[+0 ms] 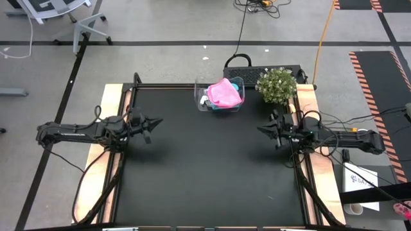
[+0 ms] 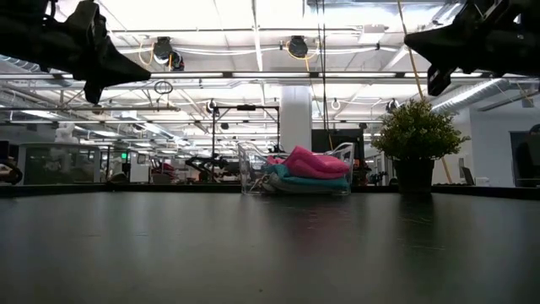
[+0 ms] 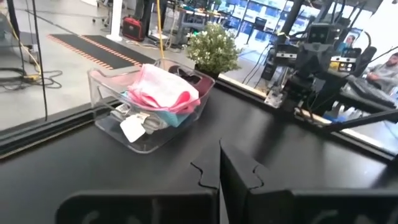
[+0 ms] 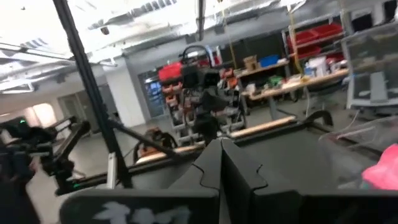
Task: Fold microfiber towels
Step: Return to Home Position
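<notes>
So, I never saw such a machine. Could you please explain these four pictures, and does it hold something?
It is a robot with two dark arms at a black table. One picture looks down from above, one looks level across the table top, two come from cameras on the wrists. The left gripper and the right gripper are both shut and hold nothing. At the far edge, a clear bin holds the pink towel on top of a teal towel, beside a small plant.
</notes>
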You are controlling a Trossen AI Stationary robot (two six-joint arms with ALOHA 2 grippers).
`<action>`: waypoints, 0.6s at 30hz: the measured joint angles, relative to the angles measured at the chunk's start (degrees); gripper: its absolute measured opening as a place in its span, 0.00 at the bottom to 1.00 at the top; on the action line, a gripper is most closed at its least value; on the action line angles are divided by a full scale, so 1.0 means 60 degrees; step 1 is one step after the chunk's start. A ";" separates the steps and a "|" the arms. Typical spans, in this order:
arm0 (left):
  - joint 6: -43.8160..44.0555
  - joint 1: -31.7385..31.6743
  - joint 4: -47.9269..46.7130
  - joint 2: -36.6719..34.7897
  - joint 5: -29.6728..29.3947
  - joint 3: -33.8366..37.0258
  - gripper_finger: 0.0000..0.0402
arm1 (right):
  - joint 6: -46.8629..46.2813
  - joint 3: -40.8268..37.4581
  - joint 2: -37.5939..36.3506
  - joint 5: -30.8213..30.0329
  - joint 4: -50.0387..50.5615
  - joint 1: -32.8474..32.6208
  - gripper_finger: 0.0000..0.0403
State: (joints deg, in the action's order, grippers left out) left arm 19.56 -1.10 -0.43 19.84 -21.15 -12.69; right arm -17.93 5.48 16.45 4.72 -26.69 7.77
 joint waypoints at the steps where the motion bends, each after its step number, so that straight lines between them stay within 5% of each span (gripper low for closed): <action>1: -0.0100 0.0000 -0.0029 0.0004 -0.0007 0.0000 0.01 | -0.0035 0.0000 0.0014 0.0105 0.0036 0.0000 0.00; 10: -0.0249 0.0000 -0.0562 0.0004 -0.0029 0.0000 0.05 | -0.0070 0.0000 0.0042 0.0752 0.0064 -0.0004 0.00; 18: -0.0347 0.0000 -0.0557 0.0004 -0.0029 0.0000 0.01 | -0.1905 0.0004 0.0019 0.0737 0.0038 -0.0004 0.00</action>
State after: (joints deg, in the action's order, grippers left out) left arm 17.48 -1.10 -3.77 19.86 -21.32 -12.69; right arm -29.36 5.50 16.56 9.15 -26.46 7.75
